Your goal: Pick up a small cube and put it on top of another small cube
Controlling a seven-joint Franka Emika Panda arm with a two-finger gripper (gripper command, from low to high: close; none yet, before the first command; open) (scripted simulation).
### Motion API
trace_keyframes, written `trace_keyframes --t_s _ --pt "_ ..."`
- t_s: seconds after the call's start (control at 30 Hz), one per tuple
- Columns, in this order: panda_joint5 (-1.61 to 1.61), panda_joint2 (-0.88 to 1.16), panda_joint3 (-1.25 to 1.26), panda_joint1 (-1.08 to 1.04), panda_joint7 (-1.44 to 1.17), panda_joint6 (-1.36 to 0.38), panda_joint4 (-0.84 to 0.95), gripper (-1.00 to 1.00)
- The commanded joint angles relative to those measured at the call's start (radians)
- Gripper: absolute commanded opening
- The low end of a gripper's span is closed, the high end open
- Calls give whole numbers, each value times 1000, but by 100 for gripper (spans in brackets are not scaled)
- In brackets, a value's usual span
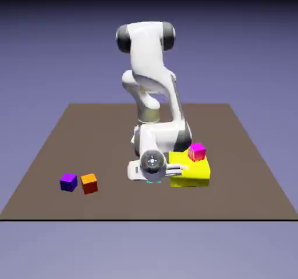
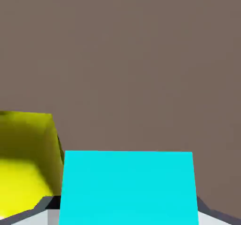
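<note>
No container present; the only support is the big flat yellow block (image 1: 190,172), resting on the table just right of centre in the exterior view. The small magenta-pink cube with reddish edges (image 1: 197,151) sits on top of it, toward its far right corner.

Surface: flat brown table (image 1: 244,173) before a plain blue-violet backdrop (image 1: 52,45).

The white two-finger gripper (image 1: 153,180) is low over the table, just left of the yellow block. In the hand view the small plain cyan cube (image 2: 128,187) fills the lower middle of the frame between the grey finger tips (image 2: 42,205), which show only at its two lower corners; jaws stand clamped on the cyan cube. In the exterior view only a sliver of cyan shows under the hand. Whether the cube touches the table cannot be told.

Well apart to the left, near the front edge: a small purple cube (image 1: 68,182) and a small orange cube (image 1: 89,183), just beside each other. Nothing lies between gripper and yellow block.
</note>
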Motion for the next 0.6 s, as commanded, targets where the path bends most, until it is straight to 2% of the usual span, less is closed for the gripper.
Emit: trace_keyframes --t_s 0.0,0.3,0.4,0.53,0.57 --pt "41 -20 33 -22 34 -13 -8 -100" --pt "433 -183 280 -196 344 -133 -209 -100" --pt "456 -186 274 -196 366 -140 -269 -100" --pt "509 -161 305 -152 327 3 -380 -100" --pt "509 -161 305 -152 327 3 -380 100"
